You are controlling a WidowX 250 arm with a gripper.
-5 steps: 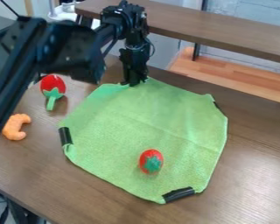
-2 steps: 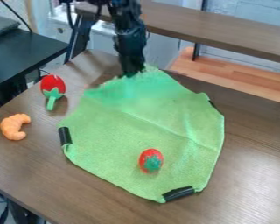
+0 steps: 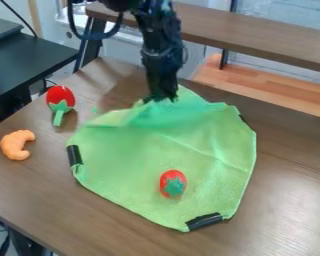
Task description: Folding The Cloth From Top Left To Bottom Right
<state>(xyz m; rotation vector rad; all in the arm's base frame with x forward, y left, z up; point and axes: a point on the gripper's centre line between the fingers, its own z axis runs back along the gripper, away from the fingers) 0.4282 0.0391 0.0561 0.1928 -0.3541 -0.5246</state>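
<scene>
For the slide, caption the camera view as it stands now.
Black gripper at the lifted far edge of a green cloth.

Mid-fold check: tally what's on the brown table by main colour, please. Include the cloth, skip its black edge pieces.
Green: 1 (cloth)
Red: 2 (stemmed toy, beside the cloth; leafy-capped toy, on the cloth)
Orange: 1 (curved toy)
Total: 4

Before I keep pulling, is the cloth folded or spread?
Mostly spread: the green cloth lies broad, only its far edge bunched up at the gripper.
</scene>
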